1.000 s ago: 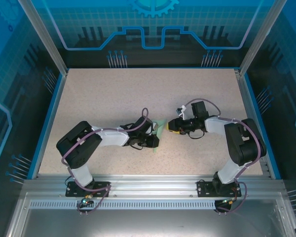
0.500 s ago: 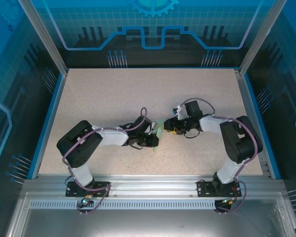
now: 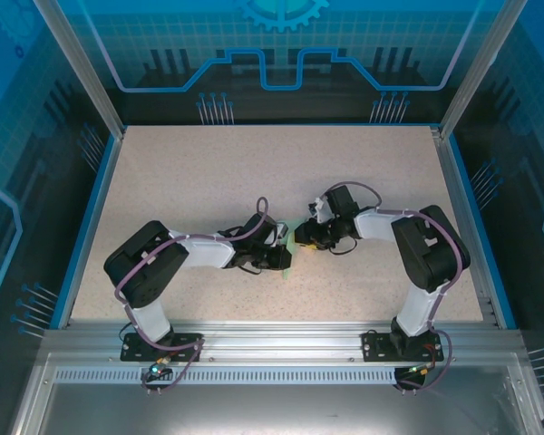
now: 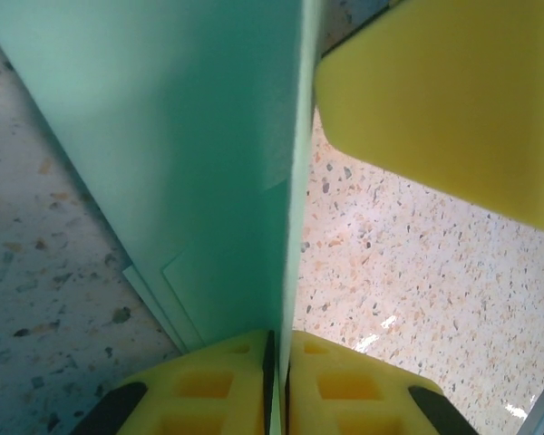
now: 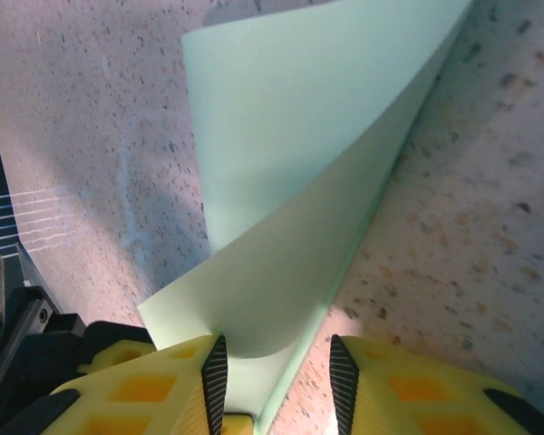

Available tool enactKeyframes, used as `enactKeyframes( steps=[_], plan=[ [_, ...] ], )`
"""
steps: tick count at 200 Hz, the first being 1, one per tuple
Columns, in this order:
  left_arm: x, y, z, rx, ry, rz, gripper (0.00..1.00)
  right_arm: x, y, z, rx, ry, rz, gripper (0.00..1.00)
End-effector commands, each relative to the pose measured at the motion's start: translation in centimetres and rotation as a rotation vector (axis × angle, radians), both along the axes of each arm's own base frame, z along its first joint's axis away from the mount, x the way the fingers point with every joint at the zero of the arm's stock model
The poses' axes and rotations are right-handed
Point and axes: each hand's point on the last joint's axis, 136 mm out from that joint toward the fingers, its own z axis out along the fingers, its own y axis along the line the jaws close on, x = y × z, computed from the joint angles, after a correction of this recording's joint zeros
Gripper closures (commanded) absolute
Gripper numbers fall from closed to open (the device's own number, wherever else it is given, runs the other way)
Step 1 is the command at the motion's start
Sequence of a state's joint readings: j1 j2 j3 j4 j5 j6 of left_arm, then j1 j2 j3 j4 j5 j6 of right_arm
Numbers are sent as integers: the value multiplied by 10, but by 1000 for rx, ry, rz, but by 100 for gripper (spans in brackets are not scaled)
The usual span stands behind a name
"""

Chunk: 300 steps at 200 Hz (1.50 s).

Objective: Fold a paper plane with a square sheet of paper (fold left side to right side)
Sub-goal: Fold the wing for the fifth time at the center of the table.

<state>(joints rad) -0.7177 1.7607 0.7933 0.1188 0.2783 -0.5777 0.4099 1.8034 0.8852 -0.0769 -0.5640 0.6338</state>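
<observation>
Right gripper (image 3: 301, 237) advanced left, straddling the paper (image 5: 281, 181).

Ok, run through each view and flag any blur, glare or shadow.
Left wrist: the sheet of paper is too close and looks soft, the right gripper's pad is blurred too, and there are small glints on the table. Right wrist: the paper is crisp, with a shadow on the table left of it. Top external: sharp and evenly lit, with blue-tinted walls and the paper tiny between the arms.
</observation>
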Motion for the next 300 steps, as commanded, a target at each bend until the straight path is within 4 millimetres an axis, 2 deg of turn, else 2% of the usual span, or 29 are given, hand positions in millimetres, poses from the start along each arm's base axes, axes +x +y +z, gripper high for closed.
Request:
enactKeyframes(
  steps=[1, 91, 159, 193, 217, 253, 300],
  plan=[
    [-4, 8, -6, 9, 21, 8, 85, 2, 9, -3, -6, 16, 1, 62],
    [-5, 6, 1, -12, 1, -4, 73, -2, 7, -24, -62, 71, 1, 60],
    [-2, 0, 30, -75, -51, -23, 63, -4, 7, -29, -92, 82, 15, 60],
    [1, 4, 39, -83, -65, -7, 58, -5, 8, -29, -90, 80, 19, 60],
    [11, 16, 49, -98, -72, 43, 55, -5, 9, -28, -89, 78, 23, 61],
    [36, 36, 60, -146, -49, 133, 54, -5, 9, -26, -86, 73, 27, 60],
    [53, 27, 53, -179, -1, 121, 61, -5, 9, -25, -86, 72, 33, 60]
  ],
)
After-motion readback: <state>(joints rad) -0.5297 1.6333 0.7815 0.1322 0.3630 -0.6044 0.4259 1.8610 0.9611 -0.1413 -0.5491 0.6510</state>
